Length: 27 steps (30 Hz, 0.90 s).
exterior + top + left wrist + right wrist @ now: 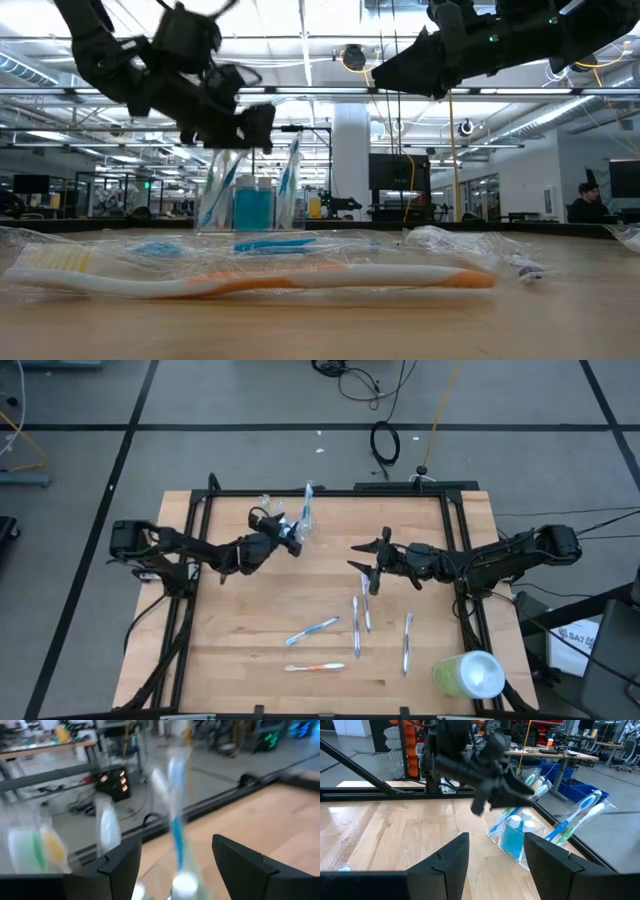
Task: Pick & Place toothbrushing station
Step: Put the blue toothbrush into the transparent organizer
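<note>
Left tool [294, 536] sits open-jawed right at the clear cup [300, 525] near the desk's [250, 620] far edge, right tool [366, 565] open and empty mid-desk, so I'd back off straight, not clipping the upright toothbrushes [575, 822].

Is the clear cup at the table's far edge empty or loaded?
Loaded: the clear cup holds several toothbrushes and white-capped tubes.

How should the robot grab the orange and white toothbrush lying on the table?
Best guess: grip the orange and white toothbrush around the middle of its handle, coming straight down from above. It lies flat on the wooden table, so jaws should straddle its thin handle crosswise. Nothing touches it, so there is room on both sides.
</note>
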Each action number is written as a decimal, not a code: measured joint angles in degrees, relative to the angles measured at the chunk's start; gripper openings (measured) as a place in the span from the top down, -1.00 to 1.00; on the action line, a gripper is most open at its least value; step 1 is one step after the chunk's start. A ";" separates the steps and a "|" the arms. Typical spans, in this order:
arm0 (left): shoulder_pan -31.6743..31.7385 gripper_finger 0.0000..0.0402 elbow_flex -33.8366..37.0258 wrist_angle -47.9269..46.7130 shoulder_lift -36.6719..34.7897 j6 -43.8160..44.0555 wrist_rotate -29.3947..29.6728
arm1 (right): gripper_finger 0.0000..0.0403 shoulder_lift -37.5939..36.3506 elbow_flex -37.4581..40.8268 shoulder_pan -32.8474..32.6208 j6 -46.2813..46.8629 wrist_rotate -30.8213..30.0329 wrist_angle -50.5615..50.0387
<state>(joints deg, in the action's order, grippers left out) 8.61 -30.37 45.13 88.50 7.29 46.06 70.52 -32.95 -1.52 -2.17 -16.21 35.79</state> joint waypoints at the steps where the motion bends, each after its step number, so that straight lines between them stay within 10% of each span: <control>1: -0.30 -0.26 0.00 0.04 -1.39 -0.61 -0.89 | 0.10 0.00 0.00 -0.01 0.00 0.00 -0.01; 14: -5.09 -0.26 -0.02 -11.71 -19.01 -0.43 -39.99 | 0.10 0.00 -0.02 0.00 -0.04 0.00 -0.47; 27: -14.45 -0.26 -0.02 -24.61 -19.29 5.51 -46.10 | -0.02 2.39 -0.04 -0.09 -0.13 0.10 0.39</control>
<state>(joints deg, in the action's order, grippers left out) -5.85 -30.39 20.52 69.21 12.79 -0.04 72.91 -32.99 -1.61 -2.31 -16.10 36.18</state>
